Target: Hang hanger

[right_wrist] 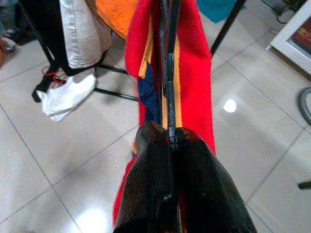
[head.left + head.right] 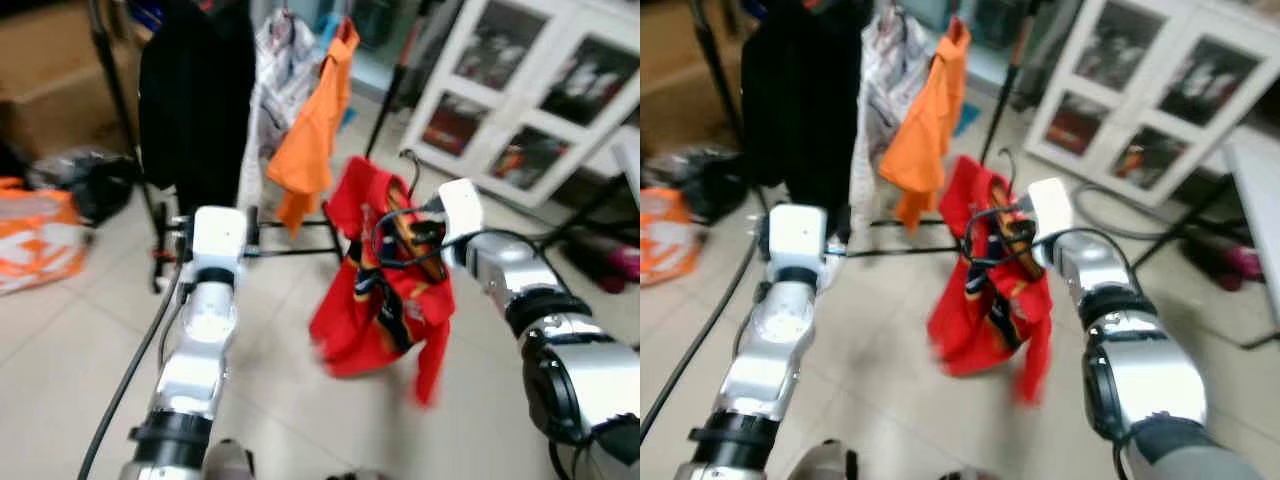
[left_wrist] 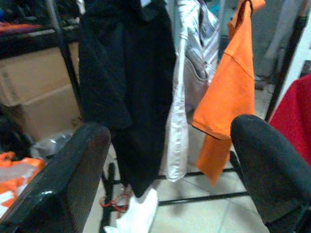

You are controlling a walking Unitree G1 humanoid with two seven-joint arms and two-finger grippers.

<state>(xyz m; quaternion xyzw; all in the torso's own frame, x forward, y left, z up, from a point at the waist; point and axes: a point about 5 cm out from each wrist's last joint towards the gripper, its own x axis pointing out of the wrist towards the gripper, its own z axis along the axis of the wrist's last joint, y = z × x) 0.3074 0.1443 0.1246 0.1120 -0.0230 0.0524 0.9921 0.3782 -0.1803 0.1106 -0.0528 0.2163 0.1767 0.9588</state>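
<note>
A red garment (image 2: 385,290) with orange and dark trim hangs on a black hanger (image 1: 167,58), whose hook (image 2: 410,165) sticks up above it. My right gripper (image 1: 171,141) is shut on the hanger and holds it off the floor, to the right of the clothes rack (image 2: 300,245). On the rack hang a black garment (image 2: 195,100), a pale one (image 3: 187,82) and an orange shirt (image 2: 315,125). My left gripper (image 3: 170,160) stands open, raised in front of the rack, with nothing between its fingers (image 3: 68,179).
A white glass-door cabinet (image 2: 530,90) stands at the back right. Cardboard boxes (image 2: 55,75), a dark bag (image 2: 85,180) and an orange-and-white bag (image 2: 40,240) lie at the left. A white cloth (image 1: 63,97) lies by the rack's foot. The tiled floor (image 2: 90,340) is open in front.
</note>
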